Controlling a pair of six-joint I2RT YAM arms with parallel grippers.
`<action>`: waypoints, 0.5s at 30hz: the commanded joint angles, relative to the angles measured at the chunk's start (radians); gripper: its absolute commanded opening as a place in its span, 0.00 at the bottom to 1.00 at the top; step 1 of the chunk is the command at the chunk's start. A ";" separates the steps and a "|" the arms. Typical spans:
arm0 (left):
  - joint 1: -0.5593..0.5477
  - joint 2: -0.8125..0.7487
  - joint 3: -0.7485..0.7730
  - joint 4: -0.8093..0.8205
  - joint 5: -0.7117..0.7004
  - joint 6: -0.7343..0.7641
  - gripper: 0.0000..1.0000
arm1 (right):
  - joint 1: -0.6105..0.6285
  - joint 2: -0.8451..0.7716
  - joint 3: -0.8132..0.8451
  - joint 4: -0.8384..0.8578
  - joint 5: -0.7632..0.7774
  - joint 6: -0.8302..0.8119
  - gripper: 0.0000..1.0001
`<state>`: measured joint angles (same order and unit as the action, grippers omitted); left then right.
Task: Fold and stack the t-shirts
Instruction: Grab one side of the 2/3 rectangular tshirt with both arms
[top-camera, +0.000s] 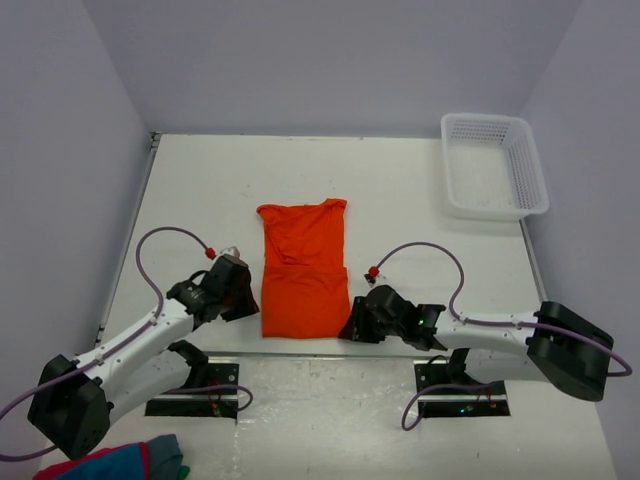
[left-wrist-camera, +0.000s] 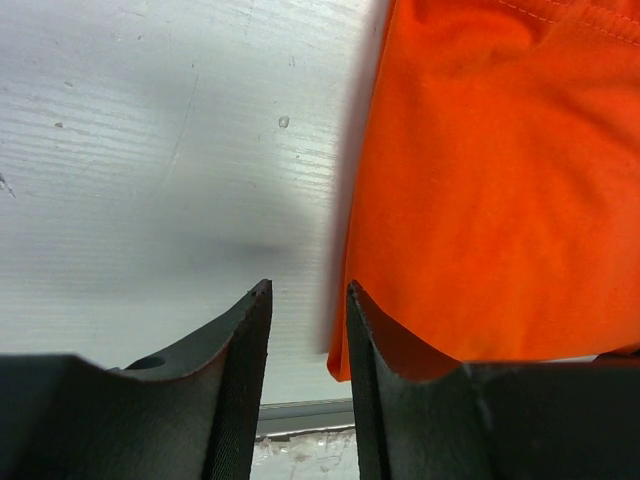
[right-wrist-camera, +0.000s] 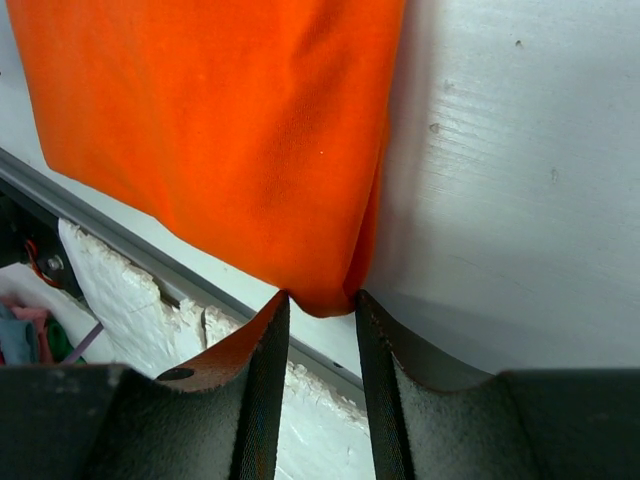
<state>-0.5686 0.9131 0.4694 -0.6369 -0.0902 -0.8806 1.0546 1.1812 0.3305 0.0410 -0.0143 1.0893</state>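
t-shirt (top-camera: 303, 270) plain bright orange; basket (top-camera: 494, 165) white lattice; table (top-camera: 200, 190) white; arms (top-camera: 480, 335) white and black w/ purple cables (top-camera: 148, 262).

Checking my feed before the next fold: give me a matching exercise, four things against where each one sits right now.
Things:
1. t-shirt
2. basket
3. left gripper
4. right gripper

Places:
A. far right corner of the table
B. at the t-shirt's near right corner
C. middle of the table
D. at the t-shirt's near left corner

Pairs: 1-C, 2-A, 3-D, 4-B
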 joint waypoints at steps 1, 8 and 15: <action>-0.011 0.009 0.037 -0.021 -0.022 -0.024 0.37 | 0.012 0.001 -0.028 -0.139 0.096 0.017 0.35; -0.028 -0.002 0.032 -0.035 -0.031 -0.037 0.37 | 0.012 0.047 -0.018 -0.136 0.109 0.020 0.31; -0.043 0.013 0.046 -0.067 -0.048 -0.050 0.37 | 0.012 0.060 -0.007 -0.158 0.132 0.037 0.08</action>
<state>-0.6029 0.9207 0.4706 -0.6758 -0.1112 -0.9028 1.0603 1.2076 0.3405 0.0235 0.0292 1.1259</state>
